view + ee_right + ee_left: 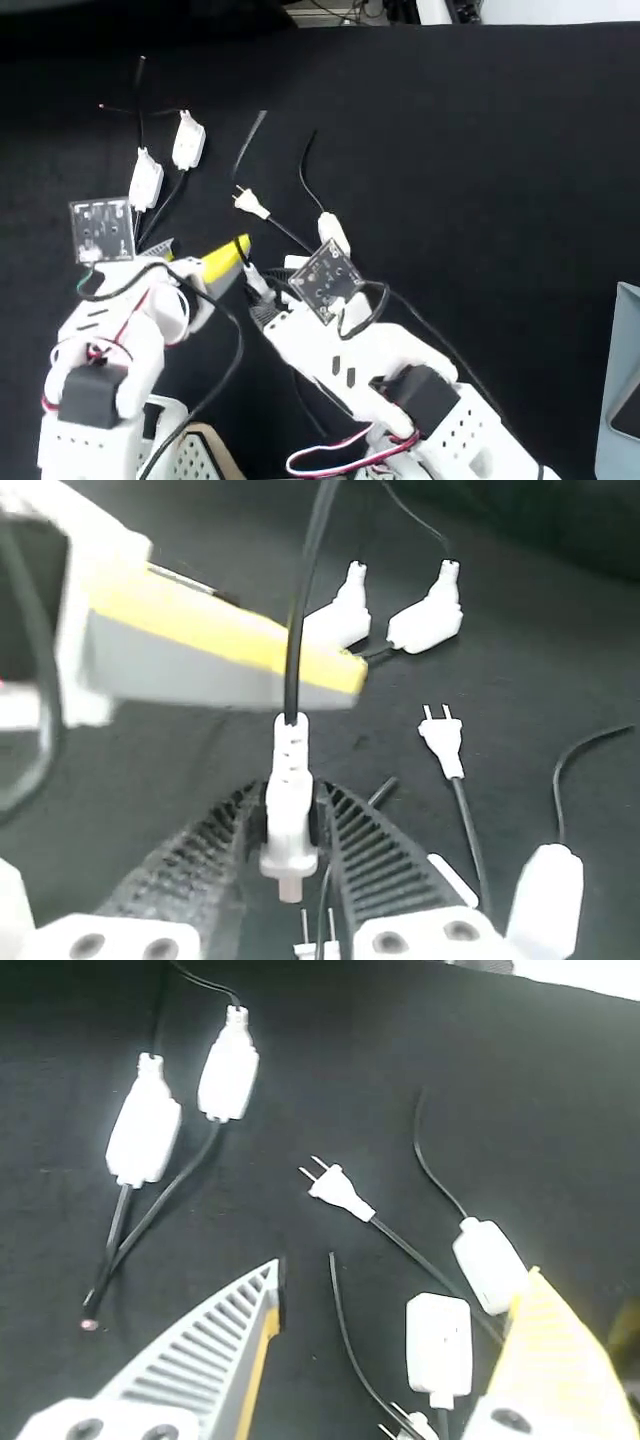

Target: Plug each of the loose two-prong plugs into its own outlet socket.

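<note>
The right claw (288,800) is clamped shut on a white corded connector (288,830) close beside the wide-open left claw (405,1272), so I'd square it up with its mate on the tabletop (480,150) before pushing home.

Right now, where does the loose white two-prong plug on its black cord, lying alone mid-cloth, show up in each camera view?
High view: the white two-prong plug lies on the black cloth just beyond both arms.
Left wrist view: it lies beyond the open left gripper.
Right wrist view: it lies beside the right gripper, which grips another white plug.
Shared landmark: the pair of white socket blocks its prongs point towards.
</note>
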